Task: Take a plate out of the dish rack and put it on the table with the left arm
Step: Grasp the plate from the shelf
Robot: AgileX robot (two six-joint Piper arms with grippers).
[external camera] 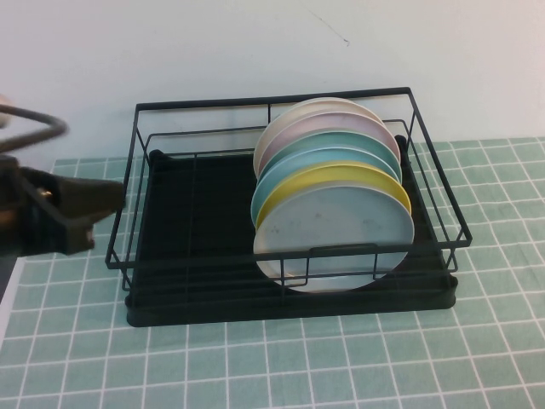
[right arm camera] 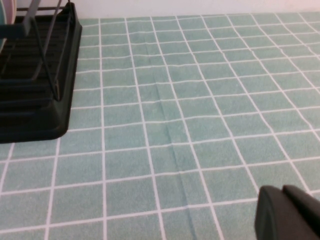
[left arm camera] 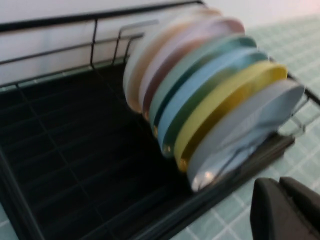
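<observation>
The dish rack point(external camera: 289, 256) stands on the table point(external camera: 341, 366), its black ribbed tray base resting on the green tiles. A row of plates stands on edge in the right half of the rack, leaning back toward the far wall. The plate point(external camera: 336, 243), pale grey-blue, is the nearest of the row, its face turned toward the robot and its lower edge behind the front rail of the rack. Directly behind it, touching or nearly so, is a yellow plate point(external camera: 328, 177), then two teal plates point(external camera: 328, 153), then a pink plate point(external camera: 336, 129) and a cream plate point(external camera: 319, 109) at the back. The left half of the rack holds nothing.

The left arm point(external camera: 25, 217) is at the left edge of the high view, outside the rack. The left gripper point(external camera: 106, 200) points toward the rack's left end wall and sits just beside it, well apart from the plate. It holds nothing; its fingers are together.

In the left wrist view the stack appears from the side, with the grey-blue plate at the near end of the row.

The right gripper point(right arm camera: 290, 215) shows only in the right wrist view, as a dark corner over bare tiles, clear of the rack's end. Its fingers are together.
</observation>
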